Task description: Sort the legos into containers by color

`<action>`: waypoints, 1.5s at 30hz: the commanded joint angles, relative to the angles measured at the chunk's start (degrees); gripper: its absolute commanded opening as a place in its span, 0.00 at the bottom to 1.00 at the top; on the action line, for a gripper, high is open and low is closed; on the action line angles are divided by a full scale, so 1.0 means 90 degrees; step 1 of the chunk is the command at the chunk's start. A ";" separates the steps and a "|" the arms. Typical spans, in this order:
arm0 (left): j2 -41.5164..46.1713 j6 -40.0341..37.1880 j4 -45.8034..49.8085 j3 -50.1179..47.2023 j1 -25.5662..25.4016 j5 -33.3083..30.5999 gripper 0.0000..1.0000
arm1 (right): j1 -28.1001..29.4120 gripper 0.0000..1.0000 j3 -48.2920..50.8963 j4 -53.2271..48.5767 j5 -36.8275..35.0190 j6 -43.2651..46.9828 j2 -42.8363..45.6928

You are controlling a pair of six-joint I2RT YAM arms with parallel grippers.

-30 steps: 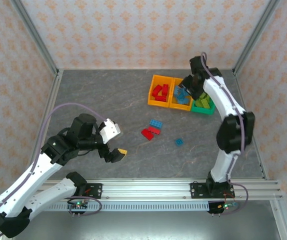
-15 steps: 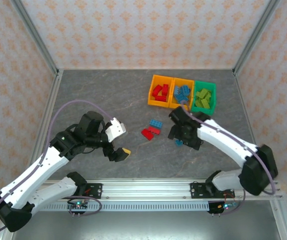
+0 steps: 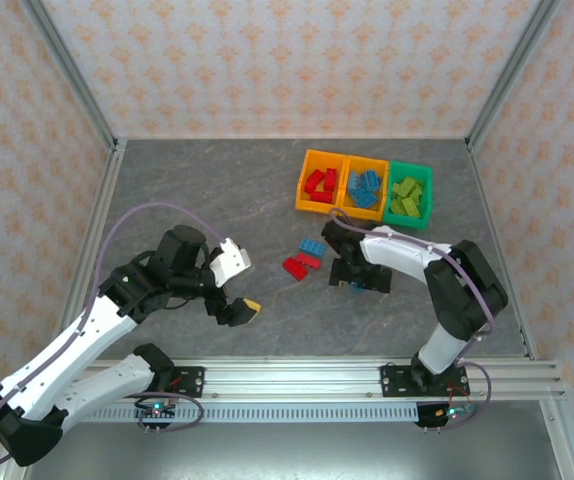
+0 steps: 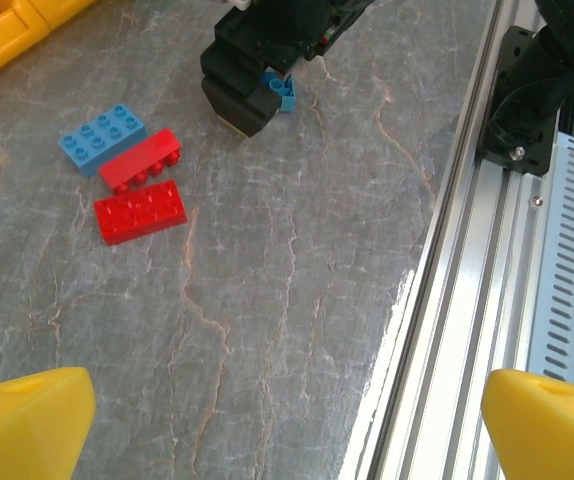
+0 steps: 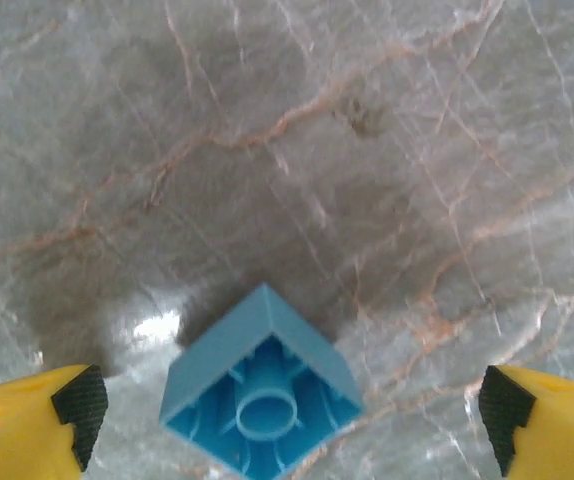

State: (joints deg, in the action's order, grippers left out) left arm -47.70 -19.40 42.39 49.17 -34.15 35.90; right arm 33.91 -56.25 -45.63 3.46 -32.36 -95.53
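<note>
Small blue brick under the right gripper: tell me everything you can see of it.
The small blue brick is a glossy, square plastic piece lying on the grey marbled table. It is tipped so that its hollow underside, with one round tube inside, faces the wrist camera. It sits between the wide-open fingers of the right gripper, touching neither, and no other brick touches it.
</note>
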 commanded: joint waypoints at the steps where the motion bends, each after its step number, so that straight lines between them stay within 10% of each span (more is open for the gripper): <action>1: 0.0171 0.0128 -0.0184 -0.0173 -0.0063 -0.0171 1.00 | -0.0101 0.78 0.0216 0.0621 0.0418 0.0576 -0.0076; 9: 0.0038 0.0088 -0.0190 -0.0178 -0.0065 -0.0171 1.00 | -0.0198 0.54 0.0427 0.0676 0.0666 0.0499 -0.0359; 30: -0.0019 0.0141 -0.0372 -0.0246 -0.0063 -0.0199 1.00 | -0.1125 0.27 -0.0532 0.0772 0.0140 -0.0881 0.1677; 45: 0.0300 0.0550 -0.0084 -0.0110 -0.0058 -0.1510 1.00 | -0.2310 0.28 -0.6086 -0.0752 -0.0152 0.0255 -0.2620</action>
State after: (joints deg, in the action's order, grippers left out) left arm -47.51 -16.73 41.41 47.53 -34.13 27.14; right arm 13.34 -104.49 -44.38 3.33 -33.23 -114.45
